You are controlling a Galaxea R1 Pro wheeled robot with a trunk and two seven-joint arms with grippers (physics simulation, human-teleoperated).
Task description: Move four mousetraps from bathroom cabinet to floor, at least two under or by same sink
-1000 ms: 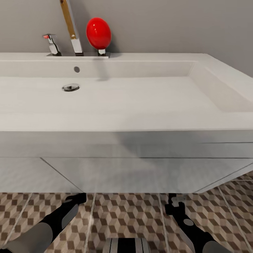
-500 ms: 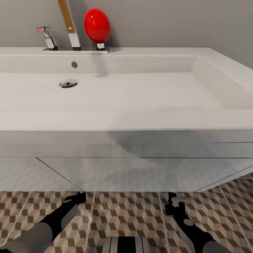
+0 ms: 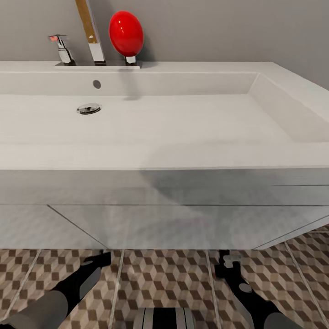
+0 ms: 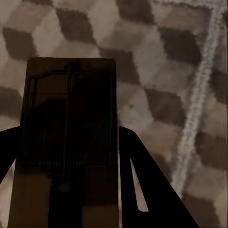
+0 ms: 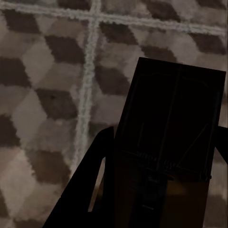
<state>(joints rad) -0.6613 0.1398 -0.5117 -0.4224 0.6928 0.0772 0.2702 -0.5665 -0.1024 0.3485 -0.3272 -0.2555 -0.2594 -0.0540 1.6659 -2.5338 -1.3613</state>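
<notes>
In the left wrist view a brown wooden mousetrap (image 4: 66,142) with thin wire sits between the dark fingers of my left gripper (image 4: 66,161), held just above the bathroom floor (image 4: 161,95). In the right wrist view my right gripper (image 5: 161,161) is shut on a second, shadowed mousetrap (image 5: 173,133) over the tiles (image 5: 42,95). The head view has both grippers low at the foot of the white vanity (image 3: 164,224), the left gripper (image 3: 98,259) and the right gripper (image 3: 226,262) partly tucked under its edge. The wide white sink (image 3: 164,157) is directly above. The cabinet is in view.
A chrome tap (image 3: 93,43), a small lever (image 3: 61,48) and a red egg-shaped object (image 3: 126,33) stand at the back of the sink against the grey wall. Cube-patterned floor (image 3: 164,278) runs along the vanity's foot. My own base (image 3: 164,318) is at the near edge.
The head camera shifted slightly, so the sink sits a little differently in the picture. Both arms have stayed about the same by the vanity foot, and both traps stay held.
</notes>
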